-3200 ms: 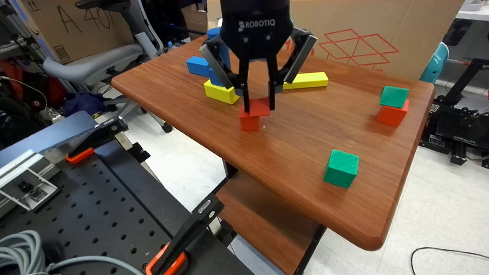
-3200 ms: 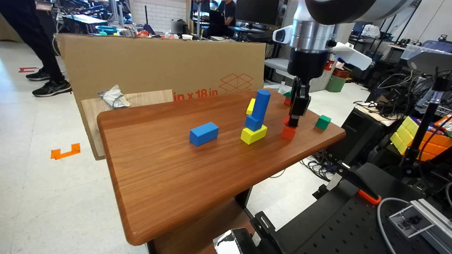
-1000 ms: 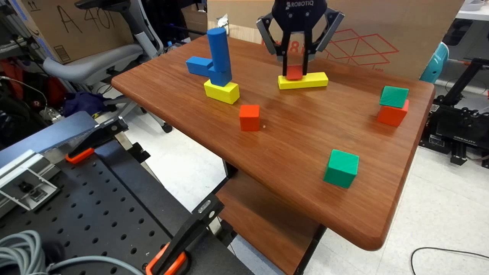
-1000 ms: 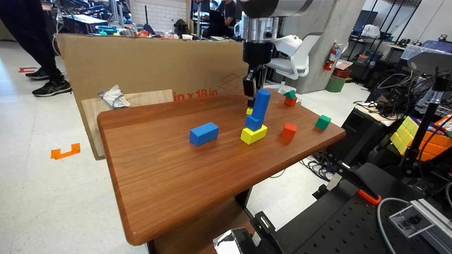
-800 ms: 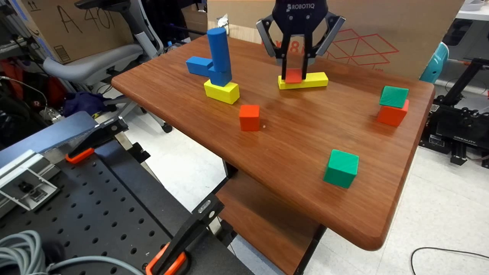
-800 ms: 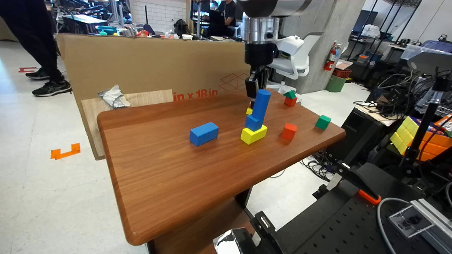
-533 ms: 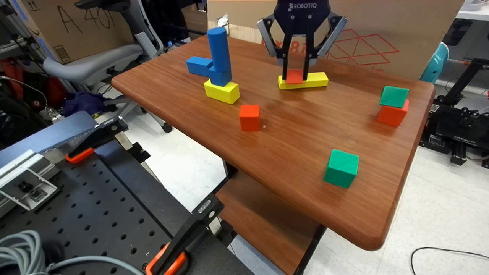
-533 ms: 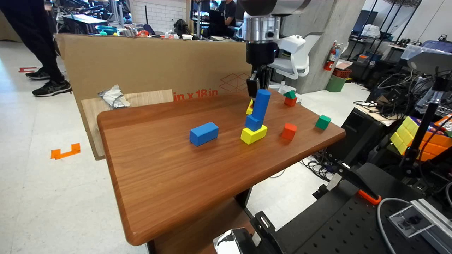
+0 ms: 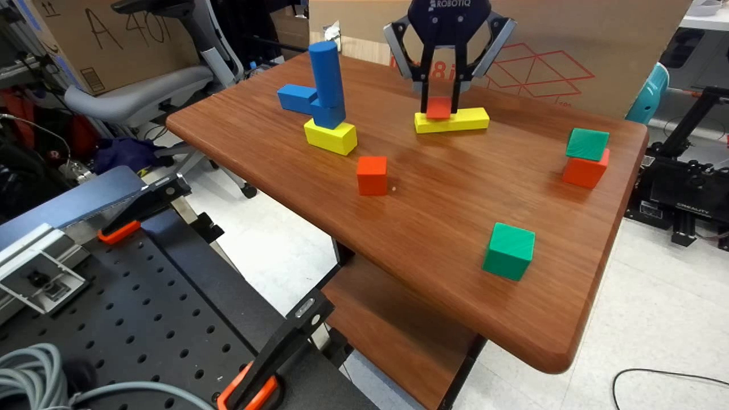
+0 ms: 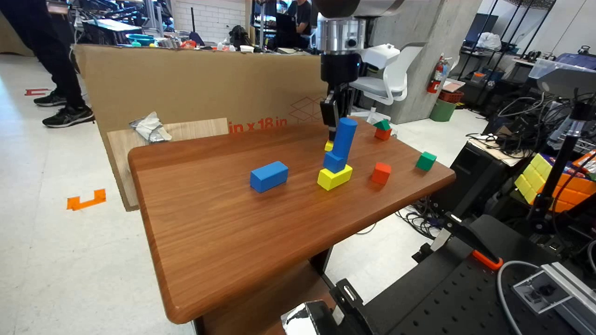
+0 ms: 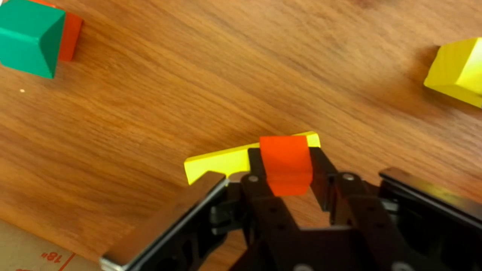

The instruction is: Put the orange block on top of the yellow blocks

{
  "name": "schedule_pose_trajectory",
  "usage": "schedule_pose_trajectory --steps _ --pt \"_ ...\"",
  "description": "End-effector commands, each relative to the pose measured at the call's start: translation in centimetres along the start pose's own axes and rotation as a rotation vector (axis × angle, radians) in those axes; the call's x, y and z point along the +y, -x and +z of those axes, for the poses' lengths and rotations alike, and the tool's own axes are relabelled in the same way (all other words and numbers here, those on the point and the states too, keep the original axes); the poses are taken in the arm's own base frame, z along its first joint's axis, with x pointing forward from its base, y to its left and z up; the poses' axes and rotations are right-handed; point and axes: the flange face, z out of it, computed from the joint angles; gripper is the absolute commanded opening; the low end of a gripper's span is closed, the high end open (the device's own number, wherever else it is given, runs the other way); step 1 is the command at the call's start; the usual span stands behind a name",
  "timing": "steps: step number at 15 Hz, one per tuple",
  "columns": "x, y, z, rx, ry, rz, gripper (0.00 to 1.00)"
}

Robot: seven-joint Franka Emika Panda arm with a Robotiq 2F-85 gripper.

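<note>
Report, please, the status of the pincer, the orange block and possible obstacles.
Pincer shut on orange block. Block over long yellow bar, nearer one end; contact unclear. Blue cylinder stands apart, seemingly not in the way.

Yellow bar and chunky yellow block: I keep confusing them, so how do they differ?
The yellow bar is longer and flatter; the chunky yellow block is shorter and thicker. The chunky yellow block bears a small blue block; over the yellow bar, the gripper holds an orange block, contact unclear. Both are yellow and lie on the table.

Long yellow bar (image 11: 218,164): partly covered by orange block (image 11: 287,165) in wrist view.
Short yellow block (image 11: 457,71): cut off there by edge.
</note>
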Motion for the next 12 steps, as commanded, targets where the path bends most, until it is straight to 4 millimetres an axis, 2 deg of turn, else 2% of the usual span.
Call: schedule_pose_trajectory --steps 1,3,4,5,6,8,11,12 --pt "0.3 -0.9 0.2 -0.01 0.0 0.005 0.08" --pt "0.3 -1.1 0.5 -0.012 0.001 0.005 0.08" --pt "0.3 -1.2 0.6 -0.016 -0.001 0.011 0.29" --pt "0.3 -1.2 0.7 -0.019 -0.003 0.014 0.58" --pt "0.4 -1.2 0.5 -0.017 -0.002 0.016 0.6" --pt "0.3 -0.9 -0.1 -0.005 0.0 0.025 0.72" --pt "-0.1 0.9 -2.3 0.03 -0.005 0.043 0.95" --pt "-0.2 1.8 -3.5 0.041 -0.018 0.054 0.99"
